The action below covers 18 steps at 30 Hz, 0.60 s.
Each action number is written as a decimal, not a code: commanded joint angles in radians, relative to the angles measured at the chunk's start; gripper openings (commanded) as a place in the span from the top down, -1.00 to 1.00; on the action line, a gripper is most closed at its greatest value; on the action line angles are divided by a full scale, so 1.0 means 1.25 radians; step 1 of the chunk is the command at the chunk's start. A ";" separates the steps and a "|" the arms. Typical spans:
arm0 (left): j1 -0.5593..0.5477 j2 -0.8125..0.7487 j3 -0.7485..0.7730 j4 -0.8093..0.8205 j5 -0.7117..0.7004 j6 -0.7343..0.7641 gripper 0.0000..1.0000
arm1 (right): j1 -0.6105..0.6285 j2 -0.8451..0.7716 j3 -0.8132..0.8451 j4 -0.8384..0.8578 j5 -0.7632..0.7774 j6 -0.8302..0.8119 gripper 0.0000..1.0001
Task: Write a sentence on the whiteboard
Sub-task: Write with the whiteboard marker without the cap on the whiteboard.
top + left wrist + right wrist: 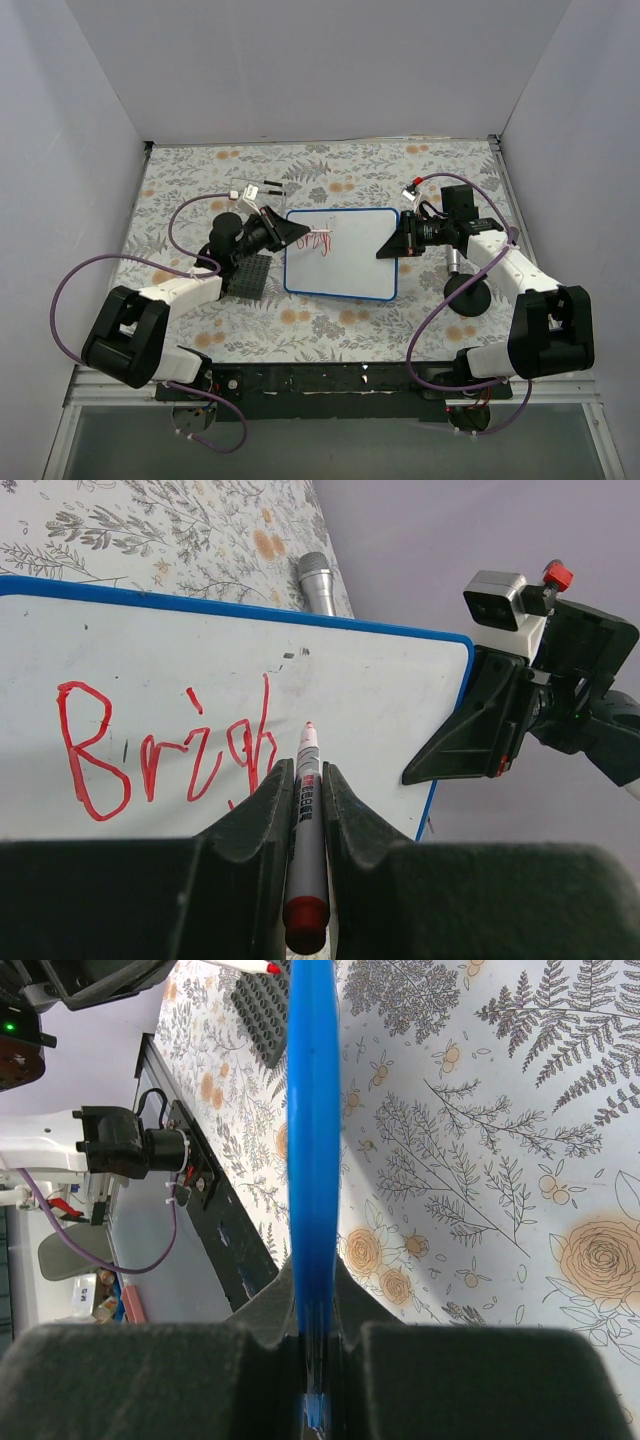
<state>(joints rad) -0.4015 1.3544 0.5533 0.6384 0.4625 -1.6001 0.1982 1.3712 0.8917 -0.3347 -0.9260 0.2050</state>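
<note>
- the floral table cover [330, 165] lies under everything, spreading out past both claws.
- the whiteboard [350, 262] is held up off the table, tilted, between the two claws. its writing face is right ahead of my left claw, and its right edge sits inside my right one.
- the dark studded plate [250, 278] sits just beneath and behind my left claw, just clear of the board's left edge as far as i can tell.
- my right claw [318, 1335] is pinched narrow on the board's blue rim [313, 1160], pinning it in place.
- my left claw [305, 770] is clamped on a red marker [305, 850], which runs out between the fingers with its tip forward and down at the board.
- the sentence [150, 750] is only begun: red letters reading "brig" and a rough "h", just ahead and left of the marker tip.
- i judge i am mid first word, early in the task. next i need the tip kept lightly on the board, the "h" finished and a "t" set to its right, moving toward the right claw while that one holds the board firm.
</note>
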 commanded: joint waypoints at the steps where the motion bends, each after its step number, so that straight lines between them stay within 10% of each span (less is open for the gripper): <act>1: -0.004 0.011 0.031 0.005 0.001 0.020 1.00 | 0.000 -0.017 0.005 0.028 -0.010 -0.024 0.97; 18: -0.005 0.028 0.052 -0.053 0.012 0.055 1.00 | 0.001 -0.018 0.007 0.027 -0.009 -0.023 0.97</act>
<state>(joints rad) -0.4034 1.3846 0.5785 0.5819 0.4637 -1.5551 0.1982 1.3712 0.8917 -0.3347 -0.9264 0.2050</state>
